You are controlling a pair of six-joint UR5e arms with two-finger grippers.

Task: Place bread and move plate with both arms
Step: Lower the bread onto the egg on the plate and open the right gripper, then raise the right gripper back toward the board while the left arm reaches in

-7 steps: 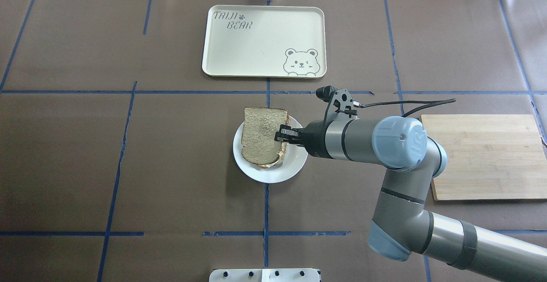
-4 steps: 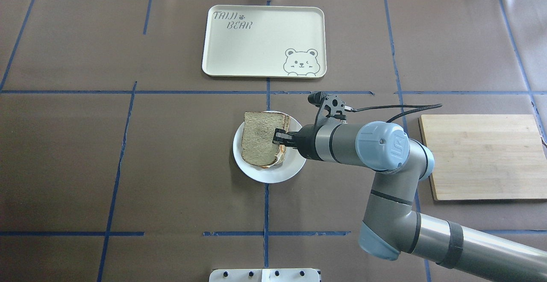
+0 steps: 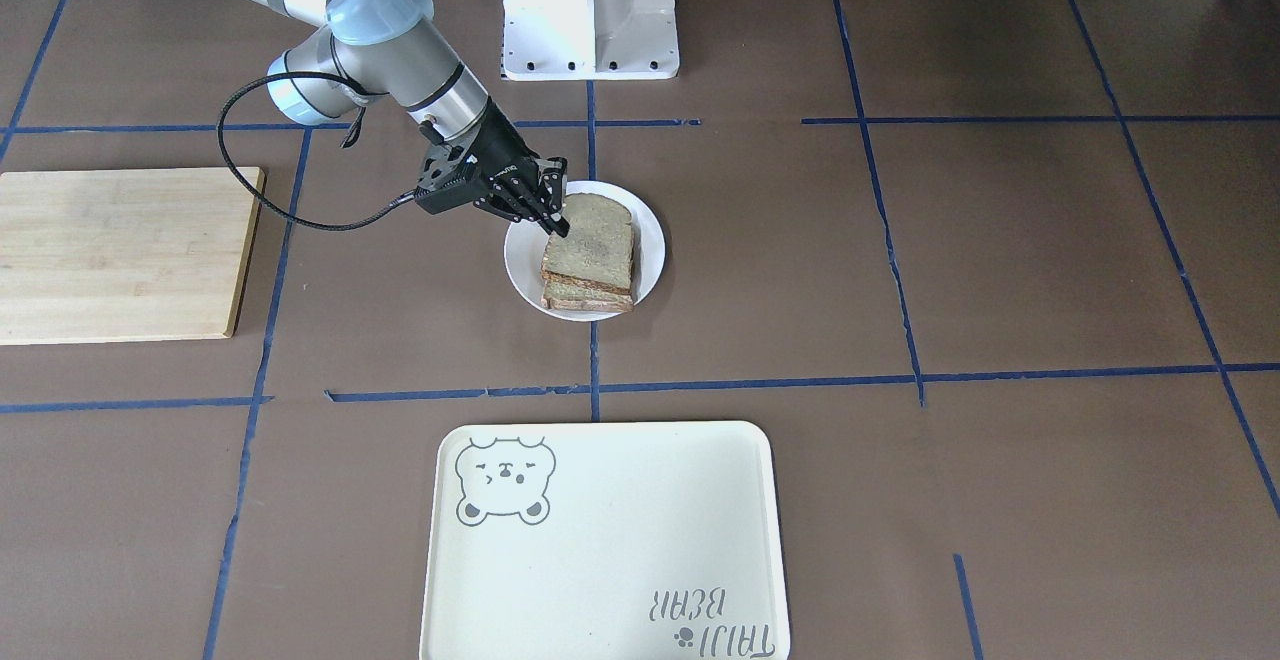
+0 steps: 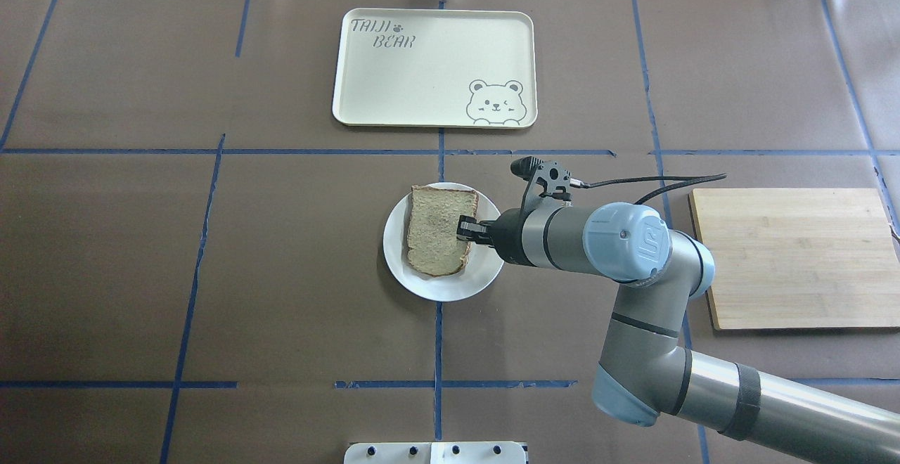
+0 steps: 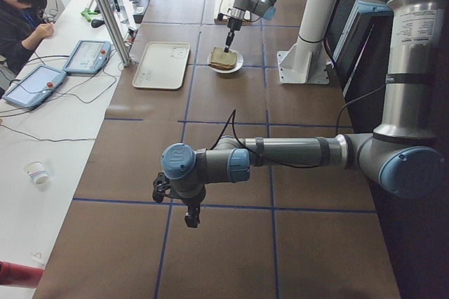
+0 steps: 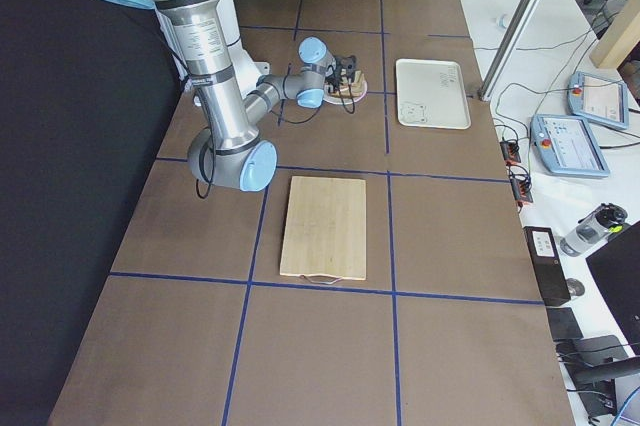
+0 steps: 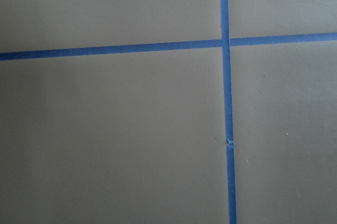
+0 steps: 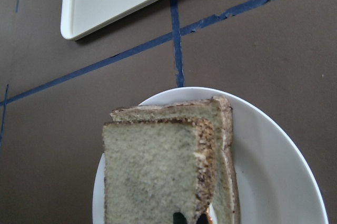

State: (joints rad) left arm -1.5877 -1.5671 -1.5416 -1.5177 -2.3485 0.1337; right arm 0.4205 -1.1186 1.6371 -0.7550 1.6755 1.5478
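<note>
One bread slice lies on top of the lower slices on the plate, mid tabletop. It sits offset: in the right wrist view the slice beneath peeks out along its far and right edges.

Right pincer is pinching the bread's edge on the arm's side, tips close together at the crust. Can't tell whether a finger is wedged under the slice.

Risks as I see them:
- Pulling out sideways before opening fully drags the top slice off the stack, or tears the coarse crumb at the crust.
- The plate looks light and nothing holds it, so any lateral tug through the bread could skate it across the tabletop.
- An offset stack plus any tilt in a two-arm lift means the top slice slides off. Uneven heights or timing between the arms would do it.
- A low rim leaves little to grab, so a slip is likely.

Left pincer hangs over bare tabletop, well apart from the plate; can't tell whether it is spread. Long reach to come in, with the right arm crowding the plate.

Tray sits beyond the plate and the cutting board lies off to the right.
</note>
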